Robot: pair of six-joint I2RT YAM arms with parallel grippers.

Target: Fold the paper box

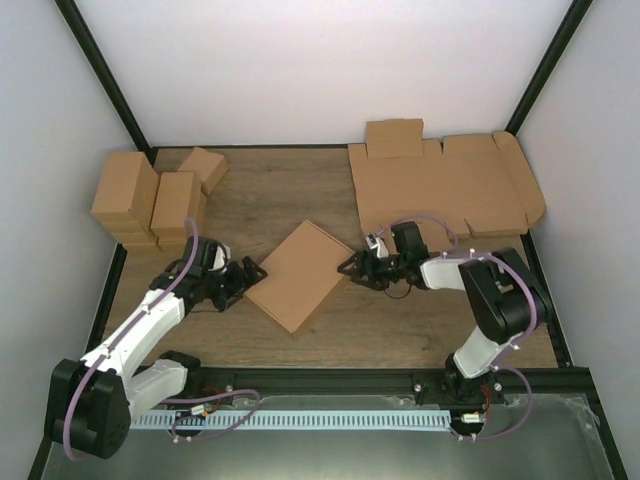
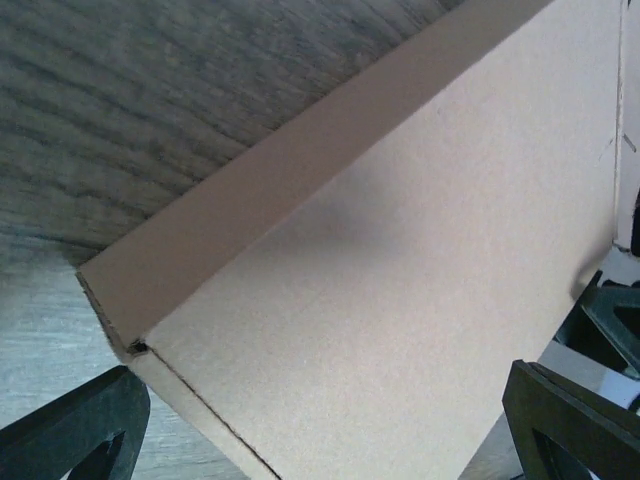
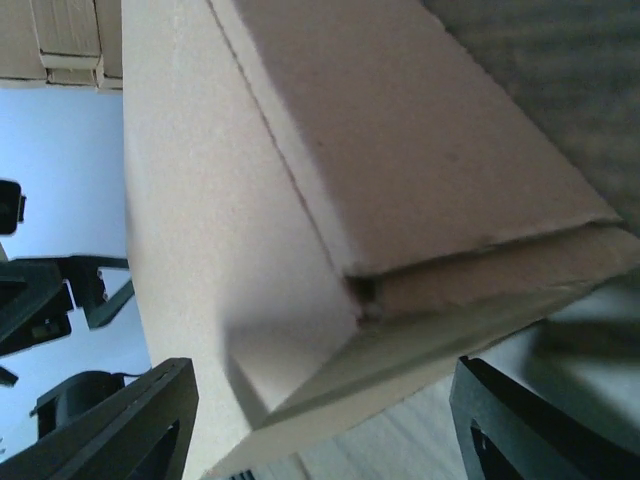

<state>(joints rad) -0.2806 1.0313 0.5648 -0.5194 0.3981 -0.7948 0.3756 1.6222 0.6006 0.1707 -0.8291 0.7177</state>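
Paper box [image 1: 300, 275] lies centre frame on the table [image 1: 270, 190], looks fully folded, lid down, corner seams near flush. Left tool [image 1: 247, 275] and right tool [image 1: 350, 266] are spread open, straddling opposite corners. Likely only a final press or release remains.

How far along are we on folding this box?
Looks nearly done: the paper box sits closed on the table, walls up, flaps seated at the corner seen from the right wrist. In hand: the left gripper and right gripper, both open, flank opposite corners. Left: probably just backing away, maybe a last press.
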